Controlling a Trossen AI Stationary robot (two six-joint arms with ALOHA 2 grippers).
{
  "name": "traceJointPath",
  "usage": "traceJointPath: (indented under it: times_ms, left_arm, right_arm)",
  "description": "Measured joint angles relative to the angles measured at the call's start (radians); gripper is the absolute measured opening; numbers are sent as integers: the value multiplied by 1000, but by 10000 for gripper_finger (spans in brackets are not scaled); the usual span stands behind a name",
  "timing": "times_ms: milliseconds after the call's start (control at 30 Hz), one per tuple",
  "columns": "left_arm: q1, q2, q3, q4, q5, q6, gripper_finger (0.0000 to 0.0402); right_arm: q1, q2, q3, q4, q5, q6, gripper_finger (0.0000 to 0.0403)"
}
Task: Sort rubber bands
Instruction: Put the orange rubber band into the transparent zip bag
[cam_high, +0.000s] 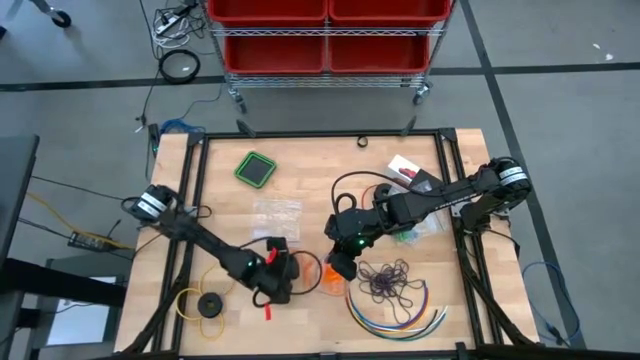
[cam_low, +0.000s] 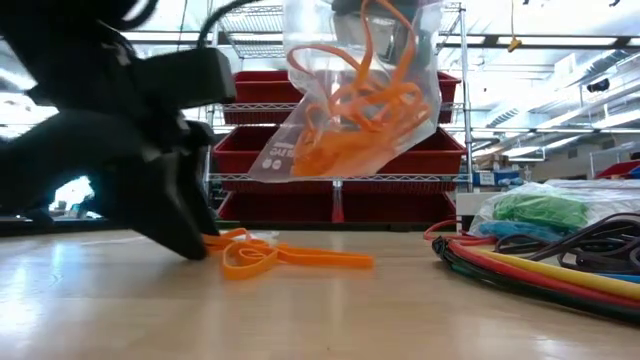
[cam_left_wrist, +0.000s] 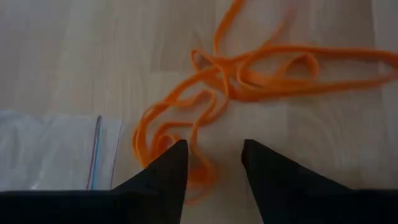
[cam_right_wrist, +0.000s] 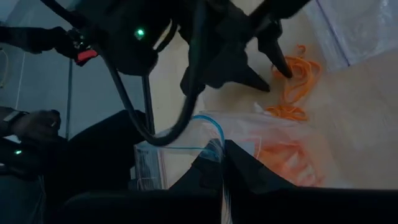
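Loose orange rubber bands (cam_left_wrist: 249, 68) lie in a tangle on the table (cam_high: 305, 268) (cam_low: 270, 258). My left gripper (cam_left_wrist: 214, 155) (cam_high: 280, 278) is open and low over the near end of that tangle, its tips at table height (cam_low: 190, 240). My right gripper (cam_right_wrist: 219, 163) (cam_high: 340, 262) is shut on a clear zip bag (cam_low: 350, 90) with orange bands inside, held up beside the left gripper. Dark purple bands (cam_high: 390, 280) lie loose on the table. Green bands (cam_low: 545, 210) sit in another clear bag (cam_high: 405, 232). My left gripper stands with one finger (cam_left_wrist: 171, 168) over a loop of the orange tangle; I cannot tell whether it touches the bands. My right gripper pinches the zip bag's top edge (cam_right_wrist: 214, 146) between its two fingers. The bag hangs below, lifted clear of the table, with the orange bands (cam_right_wrist: 283, 158) bunched in its lower part.
Long multicoloured cables (cam_high: 400, 312) (cam_low: 540, 265) curve along the near right of the table. An empty clear bag (cam_left_wrist: 56, 149) lies beside my left gripper, more clear bags (cam_high: 275, 212) farther off. A green square (cam_high: 256, 168), a yellow ring with a black disc (cam_high: 205, 303) and a card (cam_high: 405, 170) also lie about.
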Motion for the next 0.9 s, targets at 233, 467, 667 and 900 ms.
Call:
traceJointPath:
  times_ms: [233, 467, 667, 900]
  left_arm:
    - [83, 2, -2, 25, 118, 59, 93]
    - [143, 1, -3, 24, 293, 120, 10]
    - [116, -31, 56, -86, 315, 125, 4]
    - [41, -140, 239, -351, 294, 123, 2]
  right_arm:
    - [2, 0, 0, -1, 10, -6, 4]
    - [2, 0, -1, -4, 10, -7, 6]
    - [8, 0, -1, -3, 9, -11, 5]
    - [8, 0, -1, 4, 9, -13, 5]
